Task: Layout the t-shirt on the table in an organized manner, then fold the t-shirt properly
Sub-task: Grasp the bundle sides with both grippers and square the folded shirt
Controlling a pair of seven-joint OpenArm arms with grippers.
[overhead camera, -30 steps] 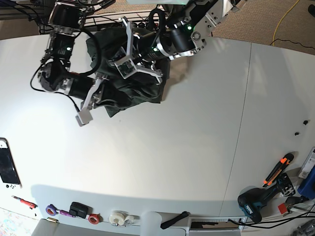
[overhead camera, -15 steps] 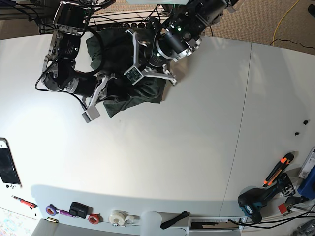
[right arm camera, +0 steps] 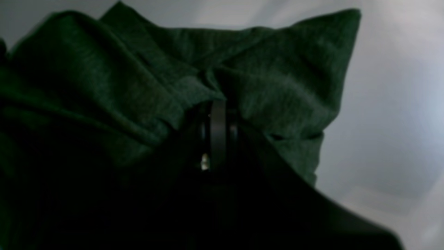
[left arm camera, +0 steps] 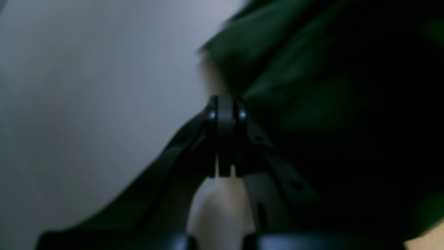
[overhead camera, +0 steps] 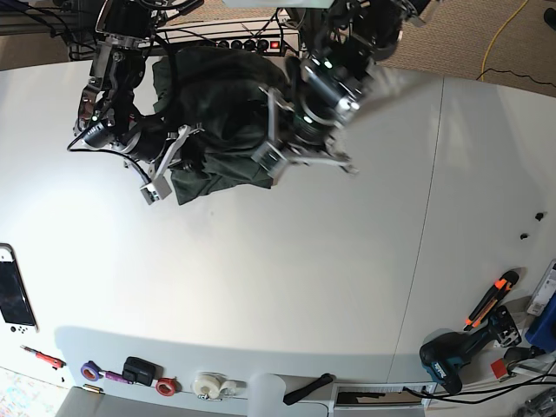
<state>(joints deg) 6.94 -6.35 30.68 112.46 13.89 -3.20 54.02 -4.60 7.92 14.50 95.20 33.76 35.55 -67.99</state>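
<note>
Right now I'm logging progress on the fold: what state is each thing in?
T-shirt: bunched and wrinkled at the table's far edge, not laid out.
Left gripper: shut, at the shirt's edge; grip unclear.
Right gripper: shut on the t-shirt.
Table: bare white top before the shirt.

The t-shirt (overhead camera: 217,122) lies bunched on the table (overhead camera: 287,261) toward eleven o'clock, at its far edge. Right gripper (overhead camera: 178,161) at its eight o'clock, left gripper (overhead camera: 271,161) at its four.
</note>
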